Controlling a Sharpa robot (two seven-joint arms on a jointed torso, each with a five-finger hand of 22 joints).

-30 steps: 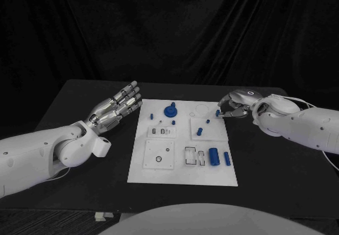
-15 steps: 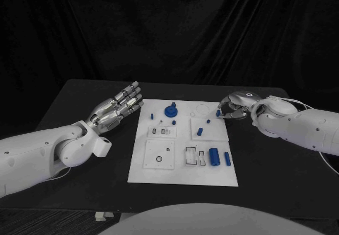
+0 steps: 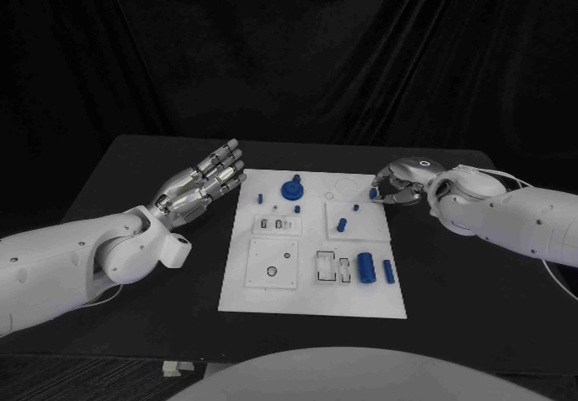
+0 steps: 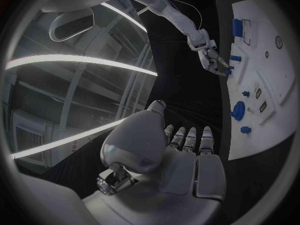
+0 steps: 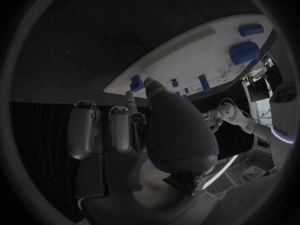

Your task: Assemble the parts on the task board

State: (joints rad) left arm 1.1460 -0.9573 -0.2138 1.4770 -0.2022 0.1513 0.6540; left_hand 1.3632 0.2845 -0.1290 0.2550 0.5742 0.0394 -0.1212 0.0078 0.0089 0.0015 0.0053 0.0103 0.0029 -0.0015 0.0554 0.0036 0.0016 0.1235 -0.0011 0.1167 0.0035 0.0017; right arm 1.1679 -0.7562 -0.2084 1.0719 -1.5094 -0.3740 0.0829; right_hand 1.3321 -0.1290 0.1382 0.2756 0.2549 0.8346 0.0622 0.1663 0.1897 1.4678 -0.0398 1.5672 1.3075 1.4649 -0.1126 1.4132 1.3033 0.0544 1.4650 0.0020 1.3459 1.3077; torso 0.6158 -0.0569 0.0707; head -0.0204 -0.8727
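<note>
The white task board (image 3: 313,288) lies in the middle of the black table. My right hand (image 3: 398,185) is at the board's far right corner, its thumb and a finger around a small blue peg (image 3: 373,193) at the board's edge. In the right wrist view the peg (image 5: 135,82) sits by the thumb tip. The left wrist view shows that hand (image 4: 212,61) from afar. My left hand (image 3: 199,184) hovers left of the board, flat, with fingers spread and nothing in it. A blue knob (image 3: 291,189) stands near the far edge. Two blue cylinders (image 3: 364,267) lie at the right.
Small blue pegs (image 3: 342,224) are scattered over the board's far half. Rectangular slots (image 3: 327,265) and a plate with a round hole (image 3: 271,270) take up its near half. Bare black table (image 3: 482,284) lies on both sides of the board.
My right arm has hardly moved, with the hand staying at the board's far right corner. The left hand has not moved.
</note>
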